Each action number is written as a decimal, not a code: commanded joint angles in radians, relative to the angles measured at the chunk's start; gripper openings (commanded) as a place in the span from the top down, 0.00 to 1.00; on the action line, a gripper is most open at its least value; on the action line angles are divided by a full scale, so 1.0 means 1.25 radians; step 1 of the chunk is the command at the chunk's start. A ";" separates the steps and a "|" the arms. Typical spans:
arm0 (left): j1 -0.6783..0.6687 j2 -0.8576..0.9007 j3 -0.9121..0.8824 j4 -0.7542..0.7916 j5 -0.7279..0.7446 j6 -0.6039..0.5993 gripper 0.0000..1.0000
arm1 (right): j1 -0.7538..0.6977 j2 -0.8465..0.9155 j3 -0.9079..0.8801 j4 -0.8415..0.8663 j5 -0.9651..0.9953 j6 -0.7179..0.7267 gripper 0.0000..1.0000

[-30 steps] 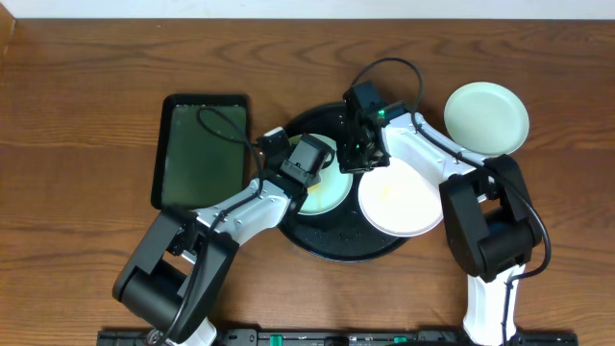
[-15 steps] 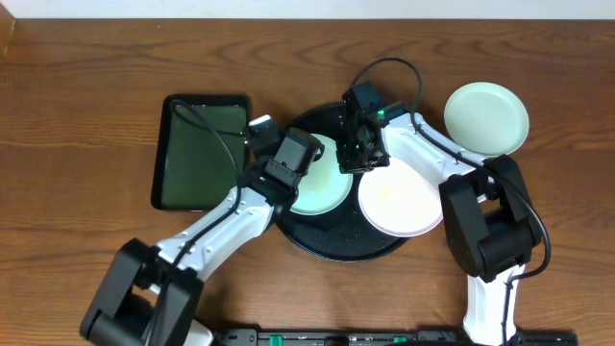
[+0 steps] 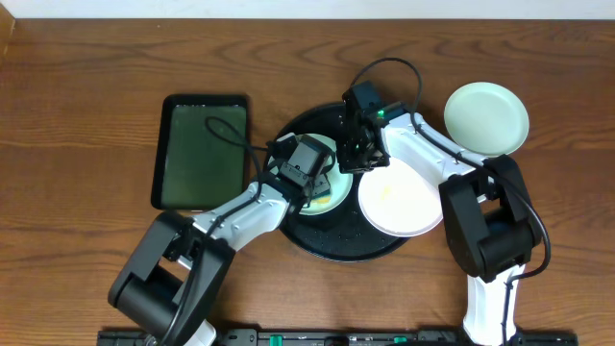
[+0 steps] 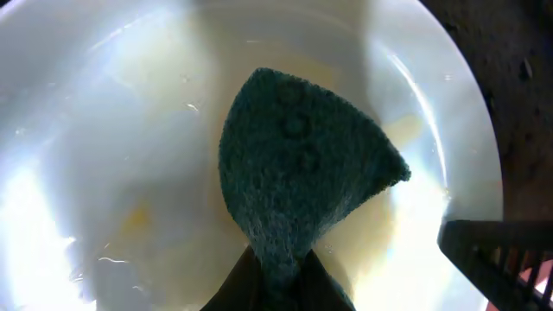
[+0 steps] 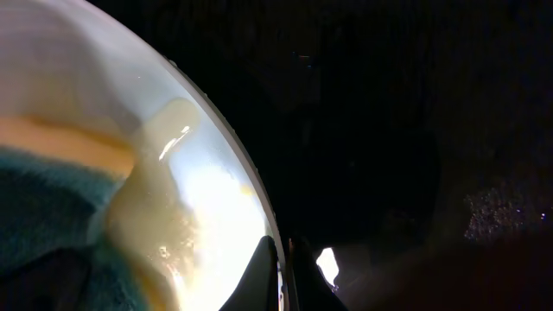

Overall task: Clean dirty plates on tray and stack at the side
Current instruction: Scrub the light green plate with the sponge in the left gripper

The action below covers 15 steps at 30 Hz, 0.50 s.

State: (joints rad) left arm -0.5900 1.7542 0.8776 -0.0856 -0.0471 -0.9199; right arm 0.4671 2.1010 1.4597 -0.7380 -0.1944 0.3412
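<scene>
left gripper (image 4: 278,278) has swung back from beside the rectangular tray (image 3: 202,144) onto the mint plate (image 4: 104,155) on the round tray (image 3: 336,246); its fingers are clamped on a dark teal sponge (image 4: 298,173) pressed to the smeared plate. right gripper (image 5: 282,269) pinches that plate's rim (fingers nearly together). white plate (image 3: 399,202) overhangs the tray's right rim; second mint plate (image 3: 487,117) lies off the tray, well apart
</scene>
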 commanded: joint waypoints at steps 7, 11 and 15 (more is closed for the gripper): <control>0.003 0.037 -0.005 -0.092 -0.230 0.093 0.93 | 0.002 0.013 -0.002 0.001 0.058 0.002 0.99; 0.003 0.031 -0.005 -0.142 -0.370 0.096 0.93 | 0.002 0.013 -0.002 0.001 0.060 0.002 0.99; 0.003 0.012 -0.005 -0.163 -0.461 0.096 0.93 | 0.002 0.013 -0.002 -0.003 0.074 0.002 0.99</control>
State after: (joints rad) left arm -0.6083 1.7542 0.8982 -0.2569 -0.3977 -0.8299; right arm 0.4671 2.1010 1.4597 -0.7387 -0.1928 0.3408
